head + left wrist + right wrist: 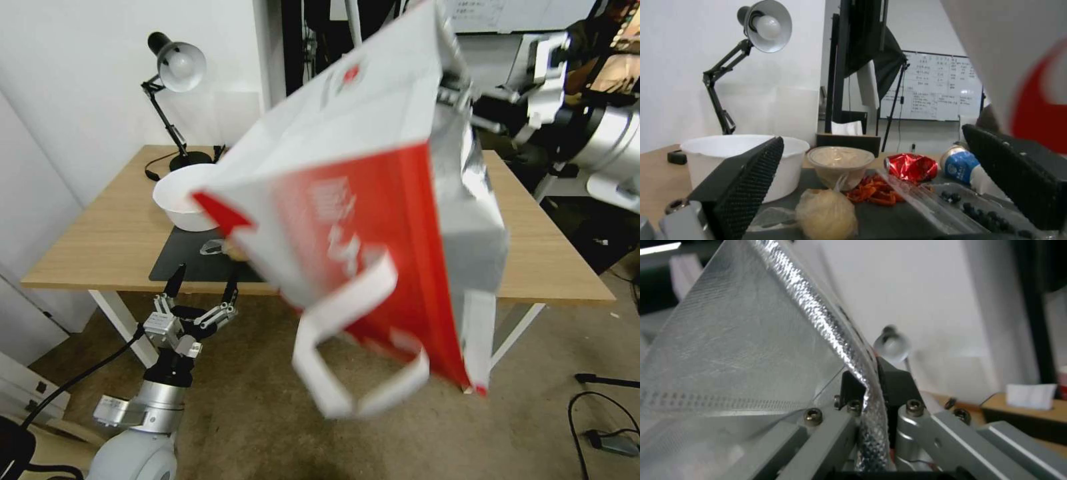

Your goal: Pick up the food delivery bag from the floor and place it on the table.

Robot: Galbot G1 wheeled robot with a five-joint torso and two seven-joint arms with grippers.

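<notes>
**Spotter:** Where's the food delivery bag (373,200)?

**Operator:** Off the floor (267,427) and in the air, tipped over, in front of the table (107,240) and above its near edge. My right gripper (871,396) is clamped on the foil-lined rim, with the wall pinched between both fingers. Two white strap handles (347,347) dangle from it, and there's one small red logo up top.

**Spotter:** And the left?

**Operator:** My left gripper (203,290) sits low, just short of the table's near edge, with its two fingers spread apart and nothing between them.

**Spotter:** What's on the table?

**Operator:** One dark mat (180,257), one white bowl (183,197), one black desk lamp (175,87). From my left wrist I count one lidded cup (840,163), one crushed red drink can (911,166) and one blue-labelled bottle (962,168) lying down.
</notes>
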